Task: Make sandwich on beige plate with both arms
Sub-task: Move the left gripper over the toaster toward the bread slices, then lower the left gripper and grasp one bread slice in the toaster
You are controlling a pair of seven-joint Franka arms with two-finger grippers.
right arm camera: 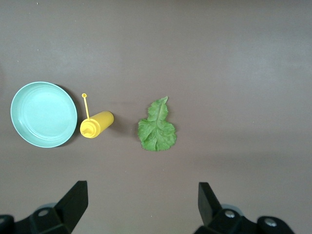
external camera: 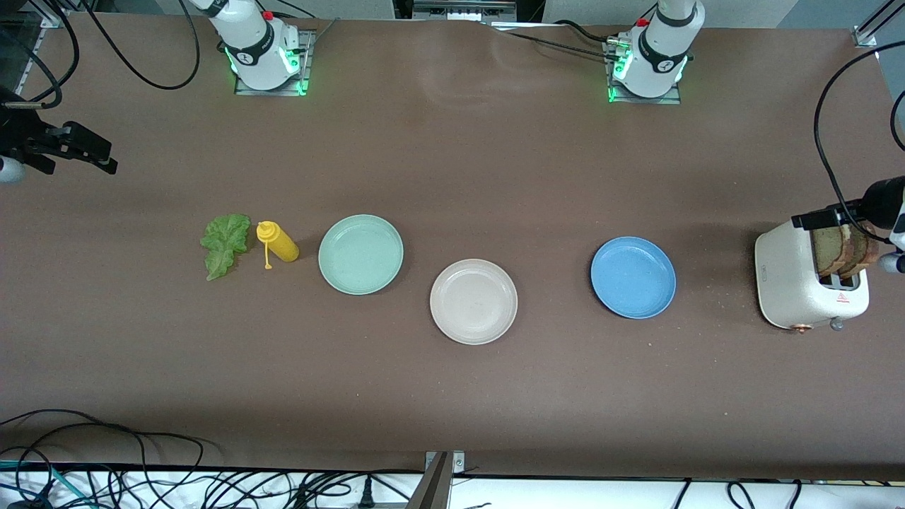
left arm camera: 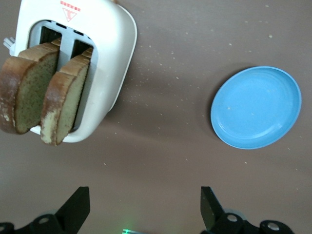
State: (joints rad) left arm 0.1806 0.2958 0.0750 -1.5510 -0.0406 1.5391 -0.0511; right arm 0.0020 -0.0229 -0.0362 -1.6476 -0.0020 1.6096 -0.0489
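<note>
The beige plate (external camera: 474, 302) lies empty at the table's middle, nearer the front camera than the two other plates. Two bread slices (external camera: 841, 251) stand in a white toaster (external camera: 799, 283) at the left arm's end; they also show in the left wrist view (left arm camera: 29, 92). The lettuce leaf (external camera: 226, 244) lies flat toward the right arm's end and shows in the right wrist view (right arm camera: 157, 129). My left gripper (external camera: 824, 218) is up over the toaster, open and empty (left arm camera: 145, 209). My right gripper (external camera: 78, 148) is up over the right arm's end of the table, open and empty (right arm camera: 141, 207).
A yellow squeeze bottle (external camera: 277, 242) lies on its side between the lettuce and a mint-green plate (external camera: 360, 254). A blue plate (external camera: 633, 277) lies between the beige plate and the toaster. Cables run along the table's edges.
</note>
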